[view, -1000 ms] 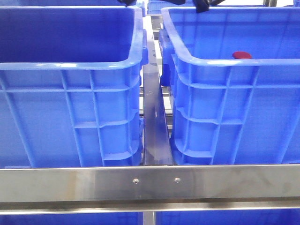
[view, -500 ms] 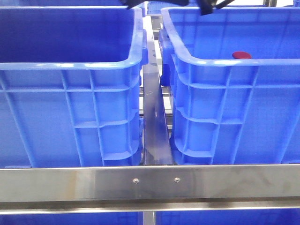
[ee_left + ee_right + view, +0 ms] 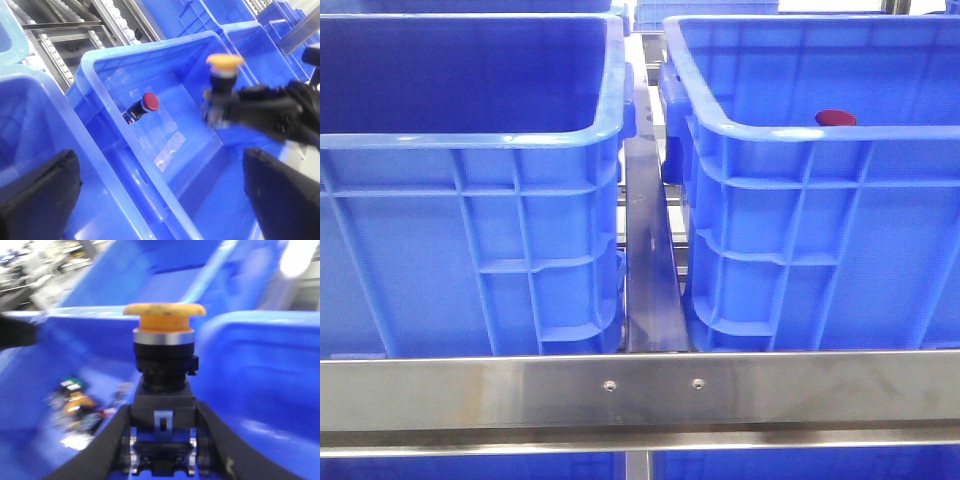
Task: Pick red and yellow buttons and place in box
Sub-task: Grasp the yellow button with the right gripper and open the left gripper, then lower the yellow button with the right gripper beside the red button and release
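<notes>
Right gripper (image 3: 162, 440) clamped on a yellow button (image 3: 164, 315); red button (image 3: 836, 118) lying in the right-hand box (image 3: 800, 135).

From the front, two blue crates stand side by side behind a steel rail (image 3: 640, 392), with neither arm in that view; the left crate (image 3: 470, 140) shows no contents from here. The red button rests inside the right-hand box near its front wall, and the left wrist view shows it on a dark cylindrical body. The yellow button, a mushroom cap on a black body, is held upright between the right fingers (image 3: 107, 442), above a blue crate. The left gripper (image 3: 160, 200) stands wide, nothing between its fingers (image 3: 40, 195).
</notes>
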